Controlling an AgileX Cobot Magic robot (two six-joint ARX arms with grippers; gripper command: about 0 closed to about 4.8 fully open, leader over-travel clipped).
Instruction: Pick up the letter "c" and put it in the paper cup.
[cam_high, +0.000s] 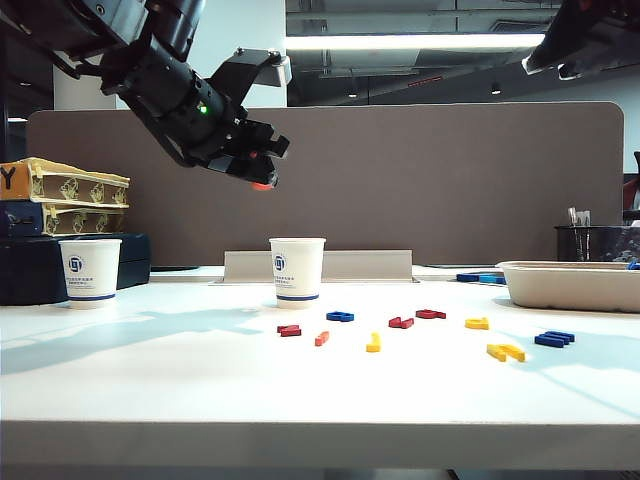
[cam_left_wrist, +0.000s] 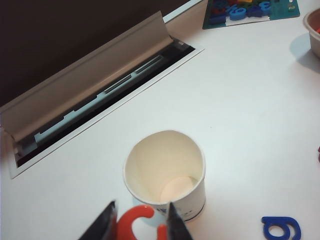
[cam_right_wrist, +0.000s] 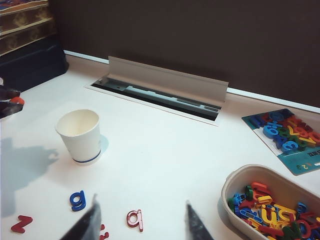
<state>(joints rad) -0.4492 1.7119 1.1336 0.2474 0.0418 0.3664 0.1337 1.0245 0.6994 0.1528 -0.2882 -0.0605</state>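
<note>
My left gripper (cam_high: 258, 170) hangs high above the table, shut on the orange-red letter "c" (cam_high: 263, 186). In the left wrist view the letter "c" (cam_left_wrist: 131, 220) sits between the two fingers of the left gripper (cam_left_wrist: 141, 203), just short of the paper cup's open mouth. The paper cup (cam_high: 297, 270) (cam_left_wrist: 165, 172) stands upright and empty, below the gripper and slightly to its right. My right gripper (cam_right_wrist: 141, 200) is open, with nothing between its fingers, above a dark red letter q (cam_right_wrist: 135, 219). The same paper cup (cam_right_wrist: 80, 135) also shows in the right wrist view.
A second white cup (cam_high: 90, 272) stands at the far left by stacked boxes (cam_high: 60, 195). Several loose letters (cam_high: 372, 342) lie mid-table. A tray (cam_high: 570, 283) of letters sits at the right, with a letter card (cam_right_wrist: 285, 132) and a cable slot (cam_right_wrist: 160, 90) behind.
</note>
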